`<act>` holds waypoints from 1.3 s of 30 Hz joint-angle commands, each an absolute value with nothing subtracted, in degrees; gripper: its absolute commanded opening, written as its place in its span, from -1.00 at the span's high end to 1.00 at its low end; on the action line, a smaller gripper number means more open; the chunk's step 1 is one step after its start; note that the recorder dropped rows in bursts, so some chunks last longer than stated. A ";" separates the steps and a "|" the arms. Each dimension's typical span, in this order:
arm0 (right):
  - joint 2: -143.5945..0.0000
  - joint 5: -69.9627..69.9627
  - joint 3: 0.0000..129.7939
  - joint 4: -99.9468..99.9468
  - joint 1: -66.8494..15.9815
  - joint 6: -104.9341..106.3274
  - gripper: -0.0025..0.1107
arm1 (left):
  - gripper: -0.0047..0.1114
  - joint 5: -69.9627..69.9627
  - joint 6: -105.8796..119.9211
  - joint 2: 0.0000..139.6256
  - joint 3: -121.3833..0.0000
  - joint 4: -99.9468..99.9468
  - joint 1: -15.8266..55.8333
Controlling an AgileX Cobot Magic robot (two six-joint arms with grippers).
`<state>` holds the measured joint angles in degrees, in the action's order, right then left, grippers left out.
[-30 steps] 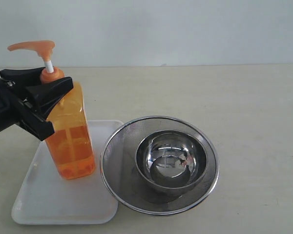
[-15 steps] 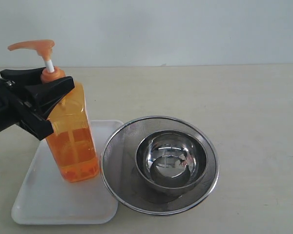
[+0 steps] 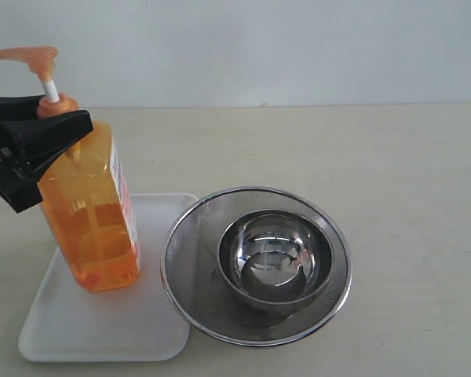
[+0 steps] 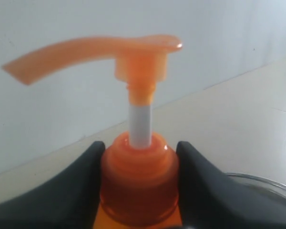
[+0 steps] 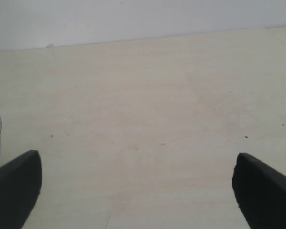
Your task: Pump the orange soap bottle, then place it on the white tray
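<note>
Gripping orange soap bottle [image 3: 90,228] at neck collar with left gripper [image 4: 140,186], pump head [image 4: 133,47] up, white stem exposed. Holding it tilted, base low over white tray [image 3: 102,334], just beside mesh strainer [image 3: 188,290]; cannot tell whether touching tray. Hovering right gripper [image 5: 133,191] wide apart, empty, over bare table. Cannot confirm pumping done. Probably remains to stand bottle flat and release.
</note>
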<state>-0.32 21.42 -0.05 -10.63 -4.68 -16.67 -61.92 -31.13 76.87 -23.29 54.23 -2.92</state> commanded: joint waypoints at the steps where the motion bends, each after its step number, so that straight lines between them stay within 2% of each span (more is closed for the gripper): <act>1: 0.00 21.27 0.00 -10.94 -4.56 -16.57 -0.90 | 0.84 -68.69 -36.27 75.86 -26.01 59.93 -4.69; 14: 0.00 21.27 0.00 -10.94 -4.56 -16.57 -0.90 | 0.84 -69.96 -35.48 80.42 -27.10 62.09 -5.09; 39: 0.00 21.26 0.00 -10.94 -4.56 -16.71 -0.90 | 0.84 -65.88 -34.41 80.44 -27.87 65.32 -5.09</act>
<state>-0.32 21.42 -0.05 -10.63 -4.68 -16.78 -63.03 -34.45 80.70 -27.10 67.50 -4.90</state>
